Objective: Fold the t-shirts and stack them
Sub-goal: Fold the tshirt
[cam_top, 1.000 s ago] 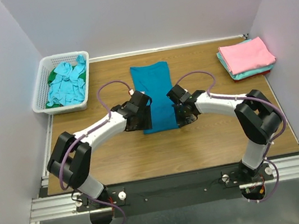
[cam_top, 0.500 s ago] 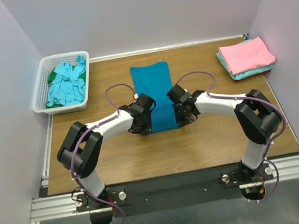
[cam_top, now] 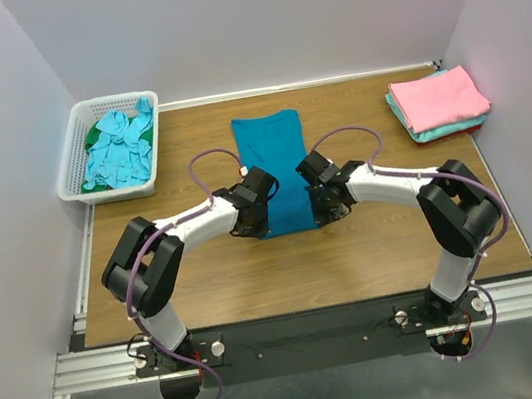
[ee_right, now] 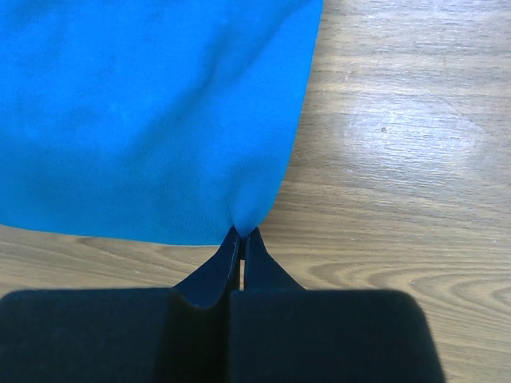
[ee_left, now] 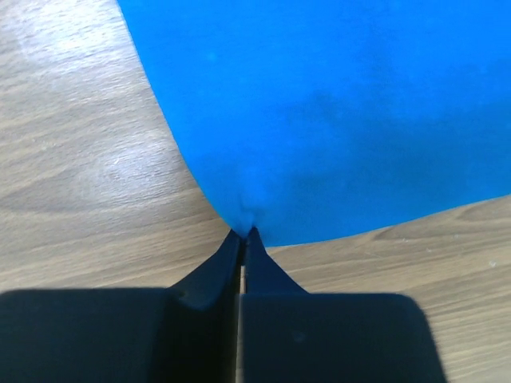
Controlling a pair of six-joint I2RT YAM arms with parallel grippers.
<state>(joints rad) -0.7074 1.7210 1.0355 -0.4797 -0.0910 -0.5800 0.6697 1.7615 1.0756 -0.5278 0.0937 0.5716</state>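
Note:
A deep teal-blue t-shirt (cam_top: 274,168) lies as a long folded strip in the middle of the wooden table. My left gripper (ee_left: 245,233) is shut on its near left corner (ee_left: 243,209), where the cloth puckers into the tips. My right gripper (ee_right: 241,231) is shut on the near right corner (ee_right: 247,203) in the same way. In the top view both grippers (cam_top: 260,223) (cam_top: 324,208) flank the shirt's near hem. A pile of folded t-shirts with a pink one (cam_top: 437,97) on top sits at the far right. Crumpled turquoise and green t-shirts (cam_top: 118,148) fill the basket.
The white slotted basket (cam_top: 73,164) stands at the far left corner of the table (cam_top: 376,253). Walls close in the table on the left, back and right. Purple cables loop above both forearms.
The left gripper slid in toward the shirt's near left corner and closed on it. The right gripper kept its hold on the other corner.

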